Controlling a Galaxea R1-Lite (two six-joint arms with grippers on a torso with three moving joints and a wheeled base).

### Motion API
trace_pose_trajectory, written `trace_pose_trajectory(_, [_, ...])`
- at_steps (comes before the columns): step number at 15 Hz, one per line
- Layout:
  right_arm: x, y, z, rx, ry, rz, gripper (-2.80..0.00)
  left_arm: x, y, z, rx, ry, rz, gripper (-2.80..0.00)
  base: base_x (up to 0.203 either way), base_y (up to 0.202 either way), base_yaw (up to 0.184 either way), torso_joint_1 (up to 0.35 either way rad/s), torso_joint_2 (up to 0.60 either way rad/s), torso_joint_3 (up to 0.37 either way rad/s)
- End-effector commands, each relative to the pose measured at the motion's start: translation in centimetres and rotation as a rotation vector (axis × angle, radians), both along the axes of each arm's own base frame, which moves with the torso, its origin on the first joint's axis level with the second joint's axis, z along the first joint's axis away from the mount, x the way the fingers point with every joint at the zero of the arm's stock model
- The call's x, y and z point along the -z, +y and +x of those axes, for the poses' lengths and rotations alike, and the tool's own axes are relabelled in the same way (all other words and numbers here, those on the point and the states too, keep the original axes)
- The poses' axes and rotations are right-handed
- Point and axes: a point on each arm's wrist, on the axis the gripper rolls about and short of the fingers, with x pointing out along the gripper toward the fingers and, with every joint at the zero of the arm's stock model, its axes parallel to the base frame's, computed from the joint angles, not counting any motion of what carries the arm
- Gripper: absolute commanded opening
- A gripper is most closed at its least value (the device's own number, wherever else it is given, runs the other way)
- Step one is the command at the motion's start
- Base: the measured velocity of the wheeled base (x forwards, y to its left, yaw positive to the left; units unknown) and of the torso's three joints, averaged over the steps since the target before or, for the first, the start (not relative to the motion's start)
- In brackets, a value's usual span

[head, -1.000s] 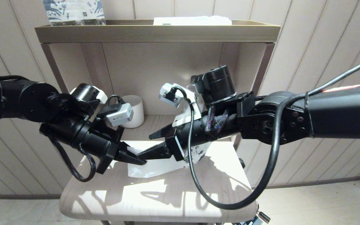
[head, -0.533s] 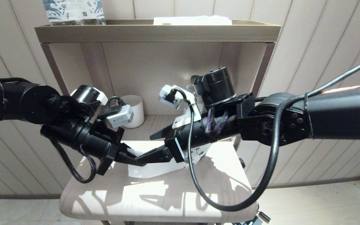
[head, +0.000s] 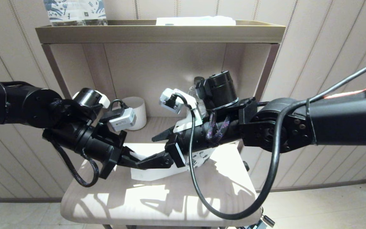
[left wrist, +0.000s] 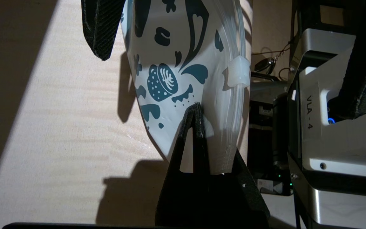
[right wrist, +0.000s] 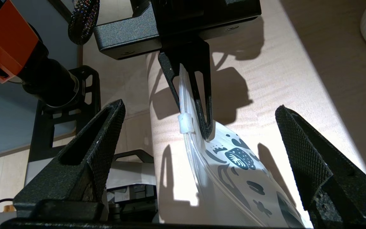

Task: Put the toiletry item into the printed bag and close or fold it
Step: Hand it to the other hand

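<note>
The printed bag (head: 152, 174), white with blue leaf prints (left wrist: 170, 73), hangs tilted just above the pale table (head: 157, 203). My left gripper (left wrist: 196, 109) is shut on a corner of the bag beside its zip edge, where a white slider (right wrist: 185, 123) sits close to the fingertips. My right gripper (right wrist: 200, 107) is open wide, one finger on each side of the bag (right wrist: 237, 165) and not touching it. In the head view my right gripper (head: 149, 151) faces the left gripper (head: 132, 160) tip to tip. A clear bottle is partly in view behind my right arm.
A ribbed white cup (head: 137, 113) stands at the back of the lower shelf. The upper shelf (head: 157, 33) carries a blue-patterned wrapped bottle (head: 75, 12) and a flat white packet (head: 195, 20). The right arm's black cable (head: 233, 213) loops over the table's front.
My right gripper's jaws have spread wider. The left gripper keeps its hold on the bag.
</note>
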Motion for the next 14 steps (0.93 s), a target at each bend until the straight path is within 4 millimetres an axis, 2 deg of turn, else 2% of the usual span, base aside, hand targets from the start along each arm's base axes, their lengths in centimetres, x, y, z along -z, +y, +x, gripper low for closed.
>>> trace_pose_trajectory(1, [0.37, 0.06, -0.09, -0.006, 0.007, -0.006, 0.0, 0.11, 0.02, 0.04, 0.004, 0.003, -0.002, -2.8, 0.0, 0.0, 0.0, 0.0, 0.0, 0.0])
trace_pose_trajectory(10, [1.04, 0.37, 0.62, 0.036, -0.027, -0.022, 0.0, 0.34, -0.16, 0.51, 0.001, 0.01, -0.001, -2.8, 0.0, 0.0, 0.0, 0.0, 0.0, 0.0])
trace_pose_trajectory(11, [1.09, 0.37, 0.62, 0.038, -0.03, -0.023, -2.8, 0.33, -0.15, 0.51, 0.001, 0.01, -0.001, -2.8, 0.0, 0.0, 0.0, 0.0, 0.0, 0.0])
trace_pose_trajectory(14, [1.05, 0.41, 0.69, 0.043, -0.047, -0.025, -2.8, 0.29, -0.17, 0.47, 0.002, 0.008, -0.002, -2.8, 0.0, 0.0, 0.0, 0.0, 0.0, 0.0])
